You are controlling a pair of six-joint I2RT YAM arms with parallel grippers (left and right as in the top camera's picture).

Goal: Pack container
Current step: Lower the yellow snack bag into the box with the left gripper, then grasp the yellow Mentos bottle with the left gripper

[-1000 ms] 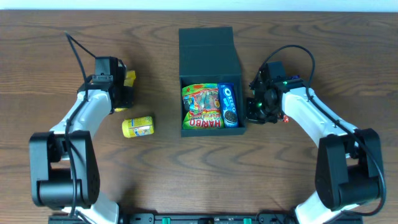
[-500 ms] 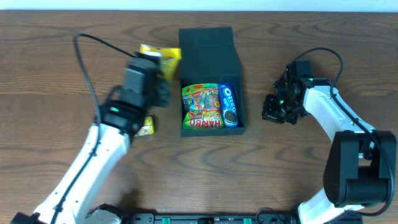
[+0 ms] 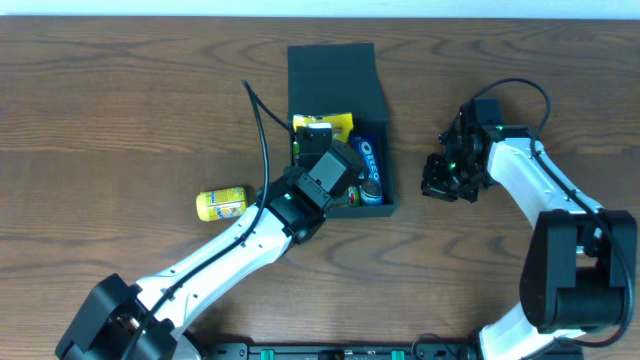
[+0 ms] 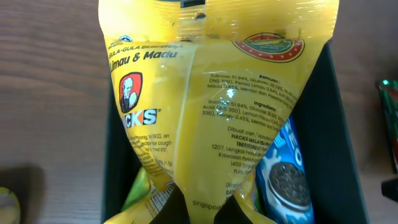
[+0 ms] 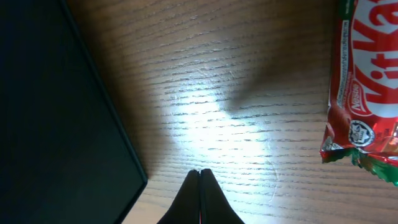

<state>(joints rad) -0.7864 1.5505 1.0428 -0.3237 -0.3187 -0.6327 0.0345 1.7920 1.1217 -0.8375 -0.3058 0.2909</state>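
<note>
Where the box sat: box [image 3: 335,75] on the desk [image 3: 100,100], upper centre of the overhead frame, lid flap laid back toward the top edge.
Left hand: left hand [image 3: 320,135] reached over the upper part of the box, clenched on a yellow packet [image 4: 217,93].
Packet: filled most of the left wrist view, between the box's dark walls, "HACKS" printed on its left side.
Oreo: blue pack [image 3: 368,165] inside, along the box's right wall; lower right of the packet in the wrist view.
Right hand: right hand [image 3: 440,185] right of the box and apart from it, fingertips [image 5: 191,193] pressed together on nothing.
KitKat: red bar [image 5: 367,81] on the desk at the right edge of the right wrist view, clear of the fingertips.
Jar: yellow jar [image 3: 221,203] lying on the desk, left of the box.
</note>
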